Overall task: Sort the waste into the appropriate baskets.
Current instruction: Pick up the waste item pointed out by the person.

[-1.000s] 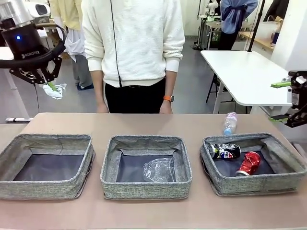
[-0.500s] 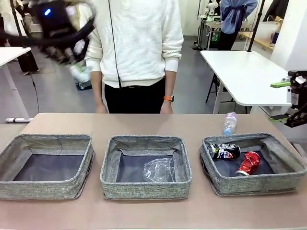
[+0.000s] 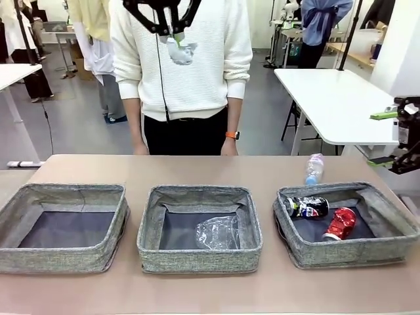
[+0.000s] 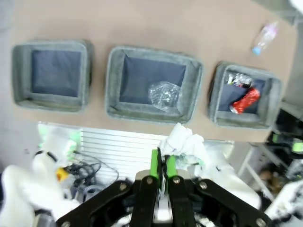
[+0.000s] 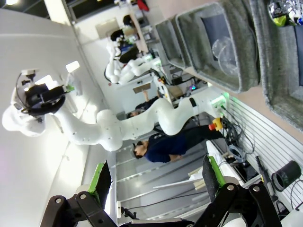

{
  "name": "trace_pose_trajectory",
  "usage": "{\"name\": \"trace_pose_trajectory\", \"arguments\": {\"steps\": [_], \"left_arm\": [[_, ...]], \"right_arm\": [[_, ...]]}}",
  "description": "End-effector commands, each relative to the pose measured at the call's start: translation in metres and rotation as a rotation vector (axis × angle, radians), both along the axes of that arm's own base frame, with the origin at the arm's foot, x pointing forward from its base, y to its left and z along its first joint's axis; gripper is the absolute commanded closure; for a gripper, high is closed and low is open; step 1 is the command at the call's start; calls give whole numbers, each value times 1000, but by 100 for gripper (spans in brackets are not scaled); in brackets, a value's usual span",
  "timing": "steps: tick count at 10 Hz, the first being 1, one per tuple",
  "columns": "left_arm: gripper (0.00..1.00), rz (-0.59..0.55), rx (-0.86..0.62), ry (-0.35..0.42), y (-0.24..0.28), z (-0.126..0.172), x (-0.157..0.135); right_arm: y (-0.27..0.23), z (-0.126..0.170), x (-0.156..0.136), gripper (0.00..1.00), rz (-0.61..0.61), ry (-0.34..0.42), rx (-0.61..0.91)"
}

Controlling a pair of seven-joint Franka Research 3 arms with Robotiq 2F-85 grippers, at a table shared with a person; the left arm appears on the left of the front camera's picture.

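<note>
Pinching paper wad (image 3: 182, 51) in left claw (image 3: 174, 38) at top centre of frame, high above bench (image 3: 197, 167); holding right claw (image 3: 384, 139) spread wide at right edge

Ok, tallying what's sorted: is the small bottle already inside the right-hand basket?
No, the small bottle sits on the table just beyond the far wall of the right-hand basket.

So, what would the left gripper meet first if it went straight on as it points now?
Likely the middle basket, at its near wall; the left gripper holds the paper wad high above.
</note>
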State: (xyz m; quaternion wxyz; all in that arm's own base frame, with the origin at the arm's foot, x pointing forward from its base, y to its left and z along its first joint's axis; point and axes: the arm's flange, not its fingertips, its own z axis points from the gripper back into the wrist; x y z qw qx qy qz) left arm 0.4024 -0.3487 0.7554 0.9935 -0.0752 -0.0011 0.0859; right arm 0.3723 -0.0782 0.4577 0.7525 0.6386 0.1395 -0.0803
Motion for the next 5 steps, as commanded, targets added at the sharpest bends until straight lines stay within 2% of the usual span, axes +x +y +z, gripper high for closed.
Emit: {"name": "trace_pose_trajectory", "arguments": {"steps": [1, 2, 5], "left_arm": [[95, -29, 33, 6, -30, 26, 17], [95, 0, 0, 0, 0, 0, 0], [95, 0, 0, 0, 0, 0, 0]], "right_arm": [[3, 5, 1, 0, -12, 8, 6], [3, 5, 1, 0, -12, 8, 6], [3, 5, 1, 0, -12, 8, 6]]}}
